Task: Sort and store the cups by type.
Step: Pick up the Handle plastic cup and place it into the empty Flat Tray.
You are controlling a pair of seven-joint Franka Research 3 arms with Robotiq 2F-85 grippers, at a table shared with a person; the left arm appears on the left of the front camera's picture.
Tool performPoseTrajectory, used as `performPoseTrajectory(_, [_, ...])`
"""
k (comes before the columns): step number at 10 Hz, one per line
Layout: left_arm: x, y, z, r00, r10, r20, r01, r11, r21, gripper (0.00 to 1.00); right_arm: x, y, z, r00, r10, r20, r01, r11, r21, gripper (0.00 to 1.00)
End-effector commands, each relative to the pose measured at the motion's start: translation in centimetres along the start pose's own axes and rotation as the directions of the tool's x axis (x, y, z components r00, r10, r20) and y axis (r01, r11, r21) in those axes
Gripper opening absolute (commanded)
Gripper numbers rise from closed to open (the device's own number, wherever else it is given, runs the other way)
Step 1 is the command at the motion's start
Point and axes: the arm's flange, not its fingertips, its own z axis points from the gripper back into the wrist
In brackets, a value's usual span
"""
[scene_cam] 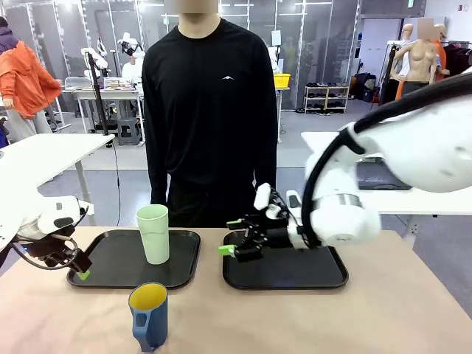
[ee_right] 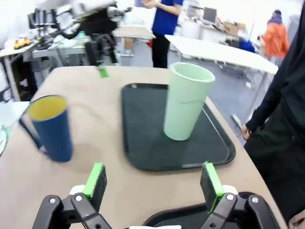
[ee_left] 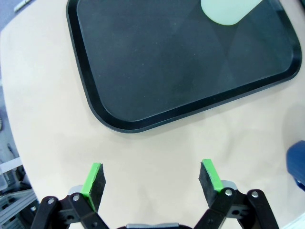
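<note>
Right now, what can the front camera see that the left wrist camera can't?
Front view's own: the person in black standing behind the table, the right tray, and the right gripper, open over that tray's left end. Left wrist view's own: a close look down at both green pads of the left gripper, wide apart over bare table. Shared: the left tray, the green cup standing on it, and the blue mug on the table, just a sliver at the wrist picture's edge.
</note>
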Motion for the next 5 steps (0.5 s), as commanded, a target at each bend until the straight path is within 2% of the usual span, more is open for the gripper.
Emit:
performPoseTrajectory(1, [0.0, 0.1, 0.1, 1.000, -0.001, -0.002, 0.001, 1.000, 0.004, 1.00, -1.4, 2.7, 3.5, 0.999, 0.036, -0.022, -0.036, 0.999, 0.009, 1.00])
performPoseTrajectory(2, [0.0, 0.1, 0.1, 1.000, -0.001, -0.002, 0.001, 1.000, 0.004, 1.00, -1.2, 3.4, 4.7, 0.999, 0.035, -0.031, -0.035, 0.999, -0.024, 1.00])
performPoseTrajectory(3, [0.0, 0.1, 0.1, 1.000, -0.001, -0.002, 0.001, 1.000, 0.004, 1.00, -0.8, 3.1, 4.5, 0.999, 0.038, 0.031, -0.037, 0.998, -0.044, 1.00])
performPoseTrajectory(4, [0.0, 0.1, 0.1, 1.000, -0.001, -0.002, 0.001, 1.000, 0.004, 1.00, -1.6, 3.0, 3.7, 1.000, 0.014, -0.017, -0.014, 1.000, 0.002, 1.00])
performPoseTrajectory(5, [0.0, 0.1, 0.1, 1.000, -0.001, -0.002, 0.001, 1.000, 0.004, 1.00, -1.6, 3.0, 3.7, 1.000, 0.014, -0.017, -0.014, 1.000, 0.002, 1.00])
